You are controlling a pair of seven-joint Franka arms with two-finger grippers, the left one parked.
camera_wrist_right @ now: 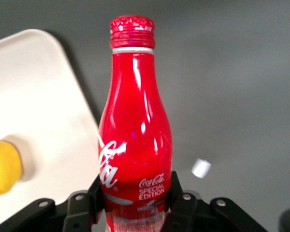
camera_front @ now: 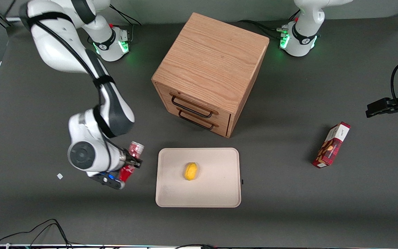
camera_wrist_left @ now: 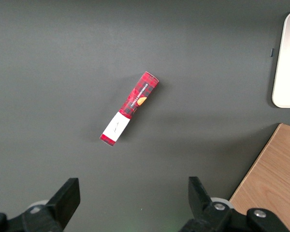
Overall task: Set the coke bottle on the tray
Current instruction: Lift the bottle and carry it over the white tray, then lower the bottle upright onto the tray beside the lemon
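— Claw (camera_front: 129, 165)?
— Clamped around lower body of coke bottle (camera_wrist_right: 135, 145), just beside tray (camera_front: 171, 197), above desk (camera_front: 288, 207).
— On tray?
— Only a lemon (camera_front: 191, 171).

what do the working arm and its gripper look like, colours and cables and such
The working arm is glossy white with dark grey joint sections and a black cable strapped along its links. Its base shows a green light and a red button. The wrist ends in a round grey cap. The gripper, beside the tray, is black with visible screws and a small blue spot.
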